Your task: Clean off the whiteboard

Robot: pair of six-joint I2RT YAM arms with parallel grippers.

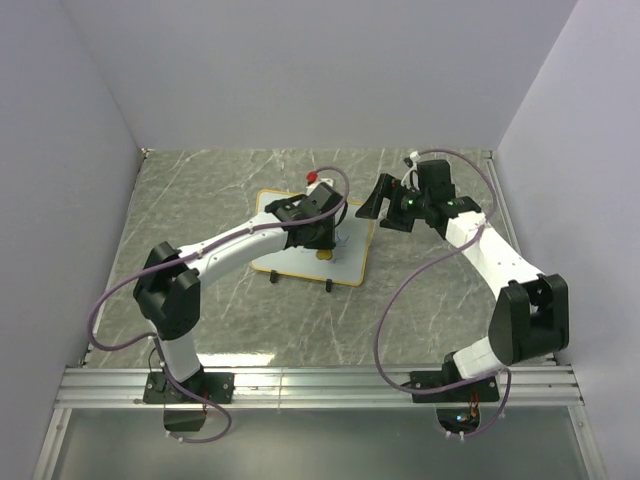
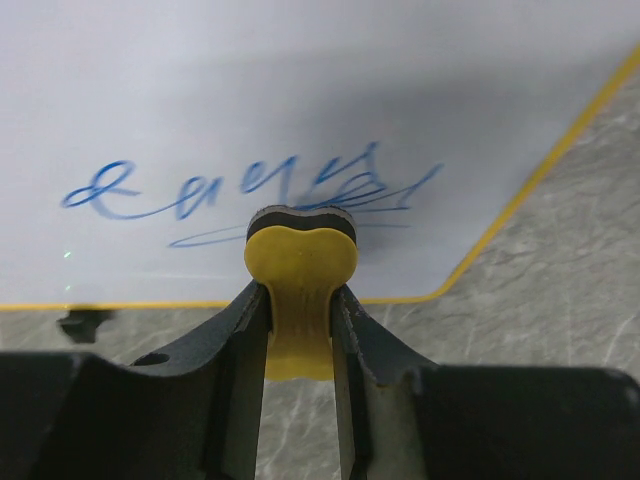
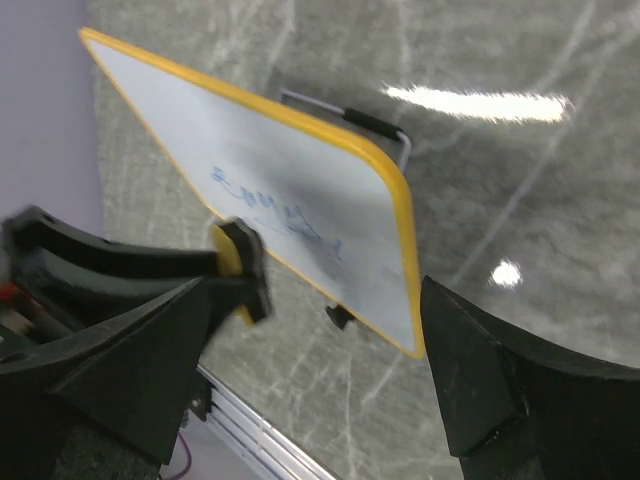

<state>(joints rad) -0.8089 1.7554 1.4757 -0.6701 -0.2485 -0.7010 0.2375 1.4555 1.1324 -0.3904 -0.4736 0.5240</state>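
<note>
One whiteboard (image 1: 348, 262) sat mid-table on the grey marbled table (image 1: 200, 190) between two arms. The left gripper (image 2: 300, 290) was clenched on a single yellow eraser (image 2: 300, 262), black pad just beside one line of blue scribble (image 2: 250, 190), legible only from the wrists. The right gripper (image 3: 315, 300) hovered beside the board, jaws released and empty. Overhead showed two black feet (image 1: 328, 287); the right wrist view, one.
</note>
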